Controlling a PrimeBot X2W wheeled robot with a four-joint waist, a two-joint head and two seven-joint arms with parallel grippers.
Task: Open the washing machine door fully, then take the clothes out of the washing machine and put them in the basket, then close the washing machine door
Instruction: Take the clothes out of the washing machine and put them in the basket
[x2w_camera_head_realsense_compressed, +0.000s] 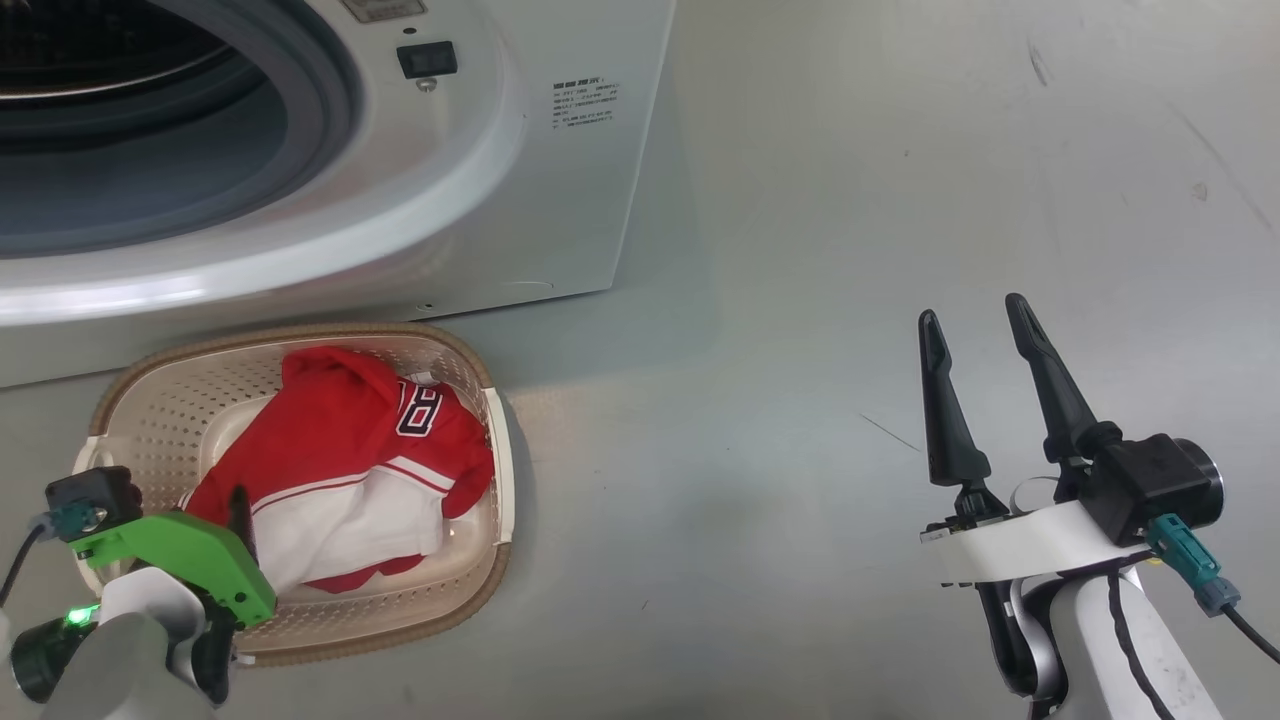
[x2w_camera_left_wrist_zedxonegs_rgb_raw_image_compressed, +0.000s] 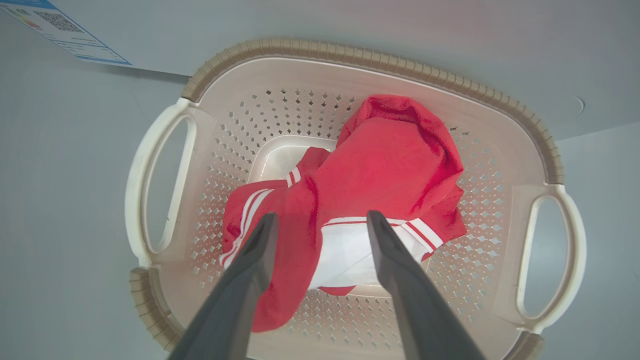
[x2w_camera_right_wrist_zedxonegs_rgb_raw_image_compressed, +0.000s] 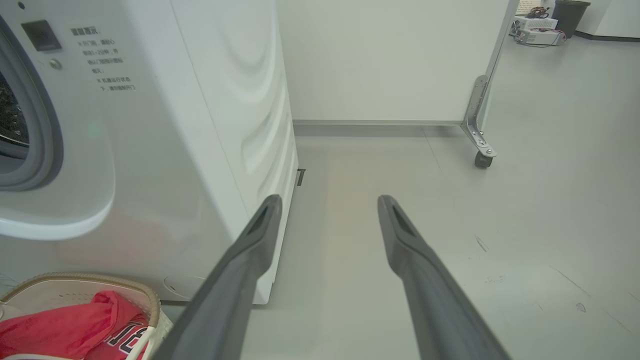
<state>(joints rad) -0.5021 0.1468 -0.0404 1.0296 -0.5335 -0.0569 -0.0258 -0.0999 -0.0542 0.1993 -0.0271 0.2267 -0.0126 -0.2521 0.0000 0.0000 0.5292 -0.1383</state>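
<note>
Two grippers are standing with fingers spread wide and holding nothing. The left gripper (x2w_camera_left_wrist_zedxonegs_rgb_raw_image_compressed: 322, 215) is hanging over the clothes (x2w_camera_left_wrist_zedxonegs_rgb_raw_image_compressed: 390, 165), which are lying crumpled inside the basket (x2w_camera_left_wrist_zedxonegs_rgb_raw_image_compressed: 500, 210) on the floor (x2w_camera_head_realsense_compressed: 800, 450) just in front of the washing machine (x2w_camera_head_realsense_compressed: 560, 200). The right gripper (x2w_camera_head_realsense_compressed: 972, 308) is hovering over the floor, well apart from the basket.

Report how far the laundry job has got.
Done: the red jersey lies in the basket before the washing machine, its opening uncovered. In hand: the left gripper hangs open over the jersey; the right gripper is open, holding nothing. Left: closing the washing machine door.
</note>
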